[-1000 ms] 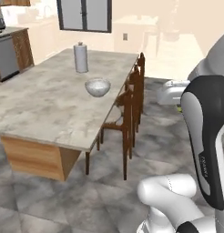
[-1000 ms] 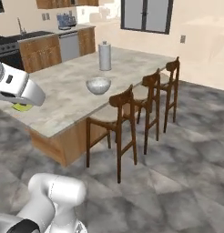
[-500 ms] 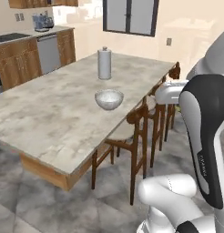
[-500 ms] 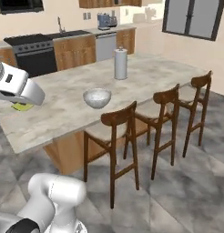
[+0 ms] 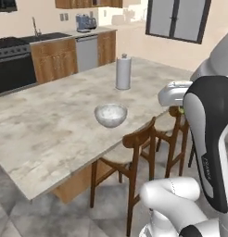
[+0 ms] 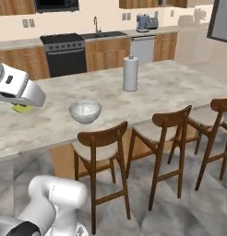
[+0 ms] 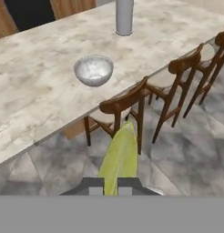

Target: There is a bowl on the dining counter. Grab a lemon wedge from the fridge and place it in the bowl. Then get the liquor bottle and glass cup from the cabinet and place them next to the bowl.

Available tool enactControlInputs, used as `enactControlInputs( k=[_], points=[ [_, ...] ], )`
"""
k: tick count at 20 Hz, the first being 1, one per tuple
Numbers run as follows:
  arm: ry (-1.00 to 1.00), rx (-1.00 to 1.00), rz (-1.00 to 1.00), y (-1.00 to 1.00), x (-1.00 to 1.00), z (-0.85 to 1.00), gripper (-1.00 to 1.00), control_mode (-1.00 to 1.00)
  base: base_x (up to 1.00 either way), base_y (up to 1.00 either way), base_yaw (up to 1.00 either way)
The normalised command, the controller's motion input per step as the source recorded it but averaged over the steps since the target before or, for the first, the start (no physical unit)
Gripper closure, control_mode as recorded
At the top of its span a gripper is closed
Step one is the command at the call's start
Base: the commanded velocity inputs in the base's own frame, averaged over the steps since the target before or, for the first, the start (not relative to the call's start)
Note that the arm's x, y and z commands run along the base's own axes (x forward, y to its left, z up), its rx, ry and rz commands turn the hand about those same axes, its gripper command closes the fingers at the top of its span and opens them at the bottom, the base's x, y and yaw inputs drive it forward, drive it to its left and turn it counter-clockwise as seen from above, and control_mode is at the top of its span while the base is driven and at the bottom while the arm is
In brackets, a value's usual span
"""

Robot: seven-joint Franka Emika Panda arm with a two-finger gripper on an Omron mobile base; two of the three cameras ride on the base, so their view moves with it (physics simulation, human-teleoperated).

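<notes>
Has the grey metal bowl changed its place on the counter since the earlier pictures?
No. The grey metal bowl sits as before beside the paper towel roll; the camera moved.

counter [image 5: 46,134]: bowl [image 5: 110,114], paper towel roll [image 5: 123,71].

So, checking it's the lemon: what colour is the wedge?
Yellow-green lemon wedge, clearest in the hand view.
</notes>
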Motion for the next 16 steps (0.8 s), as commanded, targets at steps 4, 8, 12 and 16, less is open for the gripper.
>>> enactControlInputs(
  k=[4, 8, 12, 16],
  points=[
    [0.00, 0.00, 0.00, 0.00, 0.00, 0.00, 1.00, 1.00, 0.71, -0.70, 0.45],
    [0.00, 0.00, 0.00, 0.00, 0.00, 0.00, 1.00, 1.00, 0.69, -0.36, 0.45],
    [0.00, 0.00, 0.00, 0.00, 0.00, 0.00, 1.00, 1.00, 0.82, -0.06, 0.45],
    [0.10, 0.00, 0.21, -0.01, 0.48, -0.18, 1.00, -1.00, 0.44, 0.00, 0.22]
  ],
)
